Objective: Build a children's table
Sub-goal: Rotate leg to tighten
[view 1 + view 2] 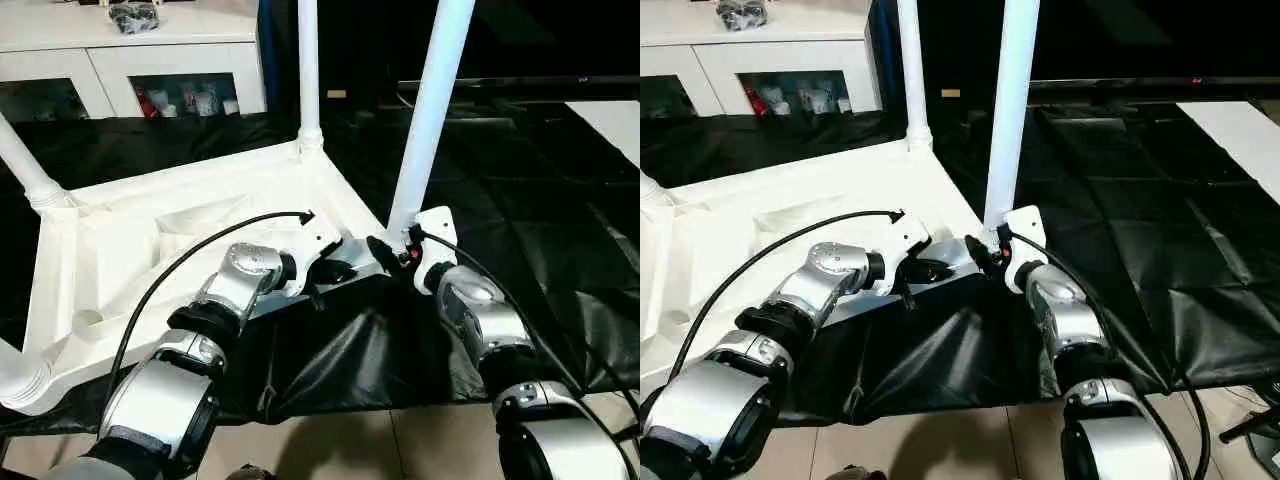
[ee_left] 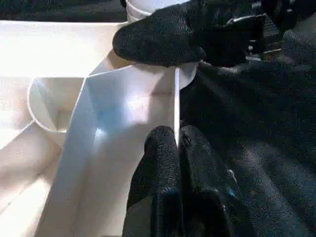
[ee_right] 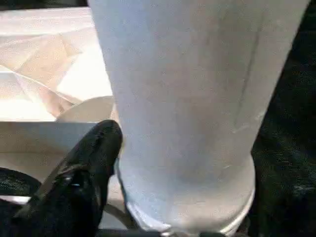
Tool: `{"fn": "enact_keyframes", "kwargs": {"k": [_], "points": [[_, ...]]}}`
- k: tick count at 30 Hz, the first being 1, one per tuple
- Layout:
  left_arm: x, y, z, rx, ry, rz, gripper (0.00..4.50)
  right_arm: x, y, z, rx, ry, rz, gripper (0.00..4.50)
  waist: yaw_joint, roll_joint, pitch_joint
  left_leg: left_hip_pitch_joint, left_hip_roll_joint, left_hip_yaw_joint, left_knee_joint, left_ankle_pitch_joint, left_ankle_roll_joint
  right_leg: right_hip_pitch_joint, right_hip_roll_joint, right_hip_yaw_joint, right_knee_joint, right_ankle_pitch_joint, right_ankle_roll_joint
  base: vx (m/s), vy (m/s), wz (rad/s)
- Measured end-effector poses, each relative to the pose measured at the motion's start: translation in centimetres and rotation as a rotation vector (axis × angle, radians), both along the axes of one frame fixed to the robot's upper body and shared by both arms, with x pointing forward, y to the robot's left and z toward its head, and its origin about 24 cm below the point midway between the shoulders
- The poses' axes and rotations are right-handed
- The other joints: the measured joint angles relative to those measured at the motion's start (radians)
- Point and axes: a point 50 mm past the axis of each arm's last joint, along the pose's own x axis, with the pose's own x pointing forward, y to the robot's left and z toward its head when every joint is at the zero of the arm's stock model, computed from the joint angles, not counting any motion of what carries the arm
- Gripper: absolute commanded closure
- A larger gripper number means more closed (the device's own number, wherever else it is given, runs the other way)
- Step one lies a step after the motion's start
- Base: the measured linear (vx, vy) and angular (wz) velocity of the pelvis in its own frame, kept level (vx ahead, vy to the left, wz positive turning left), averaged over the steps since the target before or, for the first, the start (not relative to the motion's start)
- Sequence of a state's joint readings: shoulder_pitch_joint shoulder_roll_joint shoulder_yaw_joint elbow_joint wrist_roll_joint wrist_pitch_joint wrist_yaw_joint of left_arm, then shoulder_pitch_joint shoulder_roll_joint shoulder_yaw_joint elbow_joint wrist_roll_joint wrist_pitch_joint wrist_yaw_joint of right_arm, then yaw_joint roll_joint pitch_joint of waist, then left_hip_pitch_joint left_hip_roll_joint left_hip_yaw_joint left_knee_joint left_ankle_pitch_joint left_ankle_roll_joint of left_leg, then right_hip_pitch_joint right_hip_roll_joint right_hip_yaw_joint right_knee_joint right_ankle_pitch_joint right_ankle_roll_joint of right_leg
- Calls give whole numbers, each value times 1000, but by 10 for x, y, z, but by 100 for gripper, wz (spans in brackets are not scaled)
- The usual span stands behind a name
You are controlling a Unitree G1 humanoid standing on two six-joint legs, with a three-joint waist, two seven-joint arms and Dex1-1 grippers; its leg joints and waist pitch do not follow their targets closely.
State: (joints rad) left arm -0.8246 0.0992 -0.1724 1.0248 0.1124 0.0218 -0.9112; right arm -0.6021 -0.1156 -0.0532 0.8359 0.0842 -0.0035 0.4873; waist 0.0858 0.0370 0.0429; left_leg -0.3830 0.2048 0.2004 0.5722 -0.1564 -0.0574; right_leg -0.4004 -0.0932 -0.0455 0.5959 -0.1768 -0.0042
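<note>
Table (image 1: 150, 215) upside down (ribbed plastic); left gripper (image 2: 177, 140) pinches rim, right gripper (image 1: 392, 252) clasps tubular leg (image 1: 432, 110).

A crinkled black plastic sheet (image 1: 560, 200) covers the low worktop, its front edge hanging over the tiled beige floor (image 1: 400, 440). Directly on the sheet lies the upturned white plastic table top (image 1: 130, 250), ribbed underside up. Behind the table top stands a white glass-door cabinet (image 1: 150, 60).
</note>
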Motion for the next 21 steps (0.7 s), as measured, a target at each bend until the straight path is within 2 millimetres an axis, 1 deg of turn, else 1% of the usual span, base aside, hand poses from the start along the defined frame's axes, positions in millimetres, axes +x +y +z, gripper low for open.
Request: {"fn": "enact_keyframes", "kwargs": {"k": [1, 5, 8, 10, 13, 18, 20, 21], "points": [[0, 0, 0, 0, 0, -3, 450, -1, -1, 0, 7, -3, 9, 53, 0, 0, 0, 0, 0, 0, 0, 0, 0, 0, 0, 0, 0, 0, 0, 0, 0, 0], [-1, 4, 2, -1, -2, -36, 450, -3, -4, 0, -13, -24, 78, 53, 1, 0, 0, -1, 0, 0, -2, 0, 0, -1, 0, -1, -1, 0, 0, 0, 0, 0], [-2, 10, 3, -10, 3, -82, 450, -5, -6, 2, -64, -47, 161, 53, 2, 1, 1, -3, 1, 0, -3, 0, 0, -3, 1, -1, -1, -1, 2, 0, 0, 0], [-5, 15, 3, -19, 21, -140, 450, -8, -8, 3, -83, -53, 261, 53, 4, 1, 1, -4, 2, 0, -3, 0, 0, -4, 1, -2, -1, -2, 4, 0, 0, 0], [-7, 24, 5, -8, 22, -179, 450, -12, -9, 4, -102, -58, 365, 53, 7, 1, 1, -5, 2, 0, -3, 0, 0, -4, 1, -3, -1, -3, 4, 0, 0, 0], [-10, 36, 7, -1, 56, -252, 450, -19, -15, 9, -126, -49, 543, 53, 10, 0, 2, -7, 2, 0, 0, 0, 1, -4, 0, -3, -2, -4, 4, 0, 0, 0], [-13, 41, 7, -10, 93, -308, 450, -27, -18, 11, -118, -24, 659, 77, 16, 0, 2, -7, 2, 0, 1, 0, 1, -4, 0, -4, -2, -4, 4, 0, 0, 0], [-15, 44, 6, -13, 110, -328, 450, -30, -19, 11, -114, -10, 709, 77, 18, -1, 2, -7, 2, 0, 1, 0, 1, -4, 0, -4, -2, -4, 4, 0, 0, 0]]}}
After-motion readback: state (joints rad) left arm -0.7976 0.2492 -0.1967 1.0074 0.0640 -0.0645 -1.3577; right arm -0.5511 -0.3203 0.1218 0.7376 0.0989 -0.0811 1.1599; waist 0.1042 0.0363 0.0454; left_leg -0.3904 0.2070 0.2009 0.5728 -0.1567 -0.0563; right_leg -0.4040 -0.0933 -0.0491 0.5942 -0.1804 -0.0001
